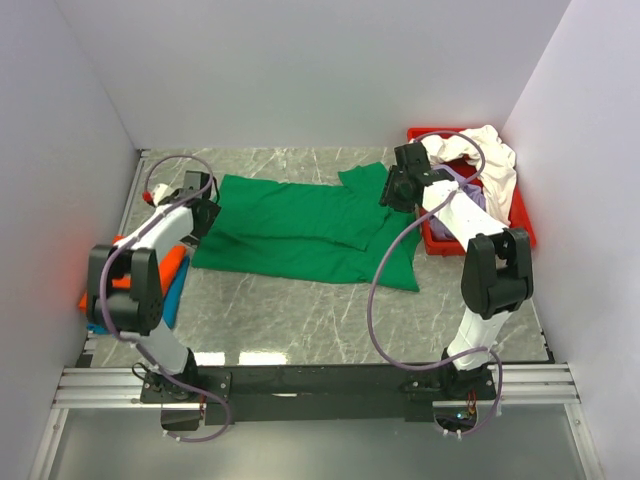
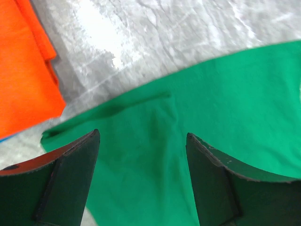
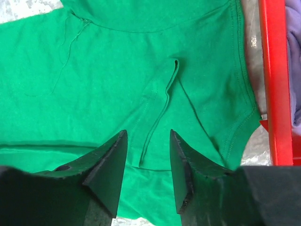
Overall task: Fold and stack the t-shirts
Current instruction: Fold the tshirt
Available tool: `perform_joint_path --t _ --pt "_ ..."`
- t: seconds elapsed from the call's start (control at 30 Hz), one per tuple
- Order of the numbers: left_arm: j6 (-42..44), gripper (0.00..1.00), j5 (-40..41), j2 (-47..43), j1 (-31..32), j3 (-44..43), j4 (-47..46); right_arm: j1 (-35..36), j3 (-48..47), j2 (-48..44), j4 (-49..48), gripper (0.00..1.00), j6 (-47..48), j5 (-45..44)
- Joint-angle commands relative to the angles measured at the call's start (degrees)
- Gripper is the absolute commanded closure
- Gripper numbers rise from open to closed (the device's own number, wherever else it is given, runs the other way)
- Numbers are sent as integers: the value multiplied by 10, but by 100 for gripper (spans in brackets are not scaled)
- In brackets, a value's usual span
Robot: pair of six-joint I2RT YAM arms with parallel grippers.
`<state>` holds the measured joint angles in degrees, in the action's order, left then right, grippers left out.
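Observation:
The bright green t-shirt (image 1: pixel 300 232) lies spread across the middle of the table, its right sleeve folded inward. My left gripper (image 1: pixel 205 215) hangs over the shirt's left edge. In the left wrist view its jaws (image 2: pixel 142 136) stand wide open above the green cloth (image 2: pixel 225 94), holding nothing. My right gripper (image 1: pixel 392 190) is over the shirt's right side by the folded sleeve (image 3: pixel 160 108). That gripper (image 3: pixel 148 134) is open too, with only cloth below it. An orange t-shirt (image 1: pixel 172 262) (image 2: pixel 23 70) and a teal one (image 1: pixel 176 296) lie folded at the left edge.
A red tray (image 1: pixel 523 222) (image 3: pixel 275 80) stands at the back right, close to my right arm. A cream-white t-shirt (image 1: pixel 485 155) and a lavender one (image 1: pixel 466 186) (image 3: pixel 294 56) lie crumpled in it. White walls close in the left, back and right sides.

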<state>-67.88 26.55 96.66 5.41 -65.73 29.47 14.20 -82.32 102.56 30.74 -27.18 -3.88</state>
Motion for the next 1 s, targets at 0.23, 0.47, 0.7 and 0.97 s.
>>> perform_joint_path --t 0.23,0.47,0.7,0.97 --pt "-16 29 -45 -190 0 169 -21 -7 138 -180 -37 51 -50 37" --pt "-23 32 -34 -238 -3 242 -56 -7 364 -355 -95 52 -104 88" --pt "-20 33 -25 -206 -9 231 -76 -10 474 -445 -70 51 -125 21" --pt "-14 36 -14 -166 -18 221 -90 -31 478 -427 -68 51 -104 -7"
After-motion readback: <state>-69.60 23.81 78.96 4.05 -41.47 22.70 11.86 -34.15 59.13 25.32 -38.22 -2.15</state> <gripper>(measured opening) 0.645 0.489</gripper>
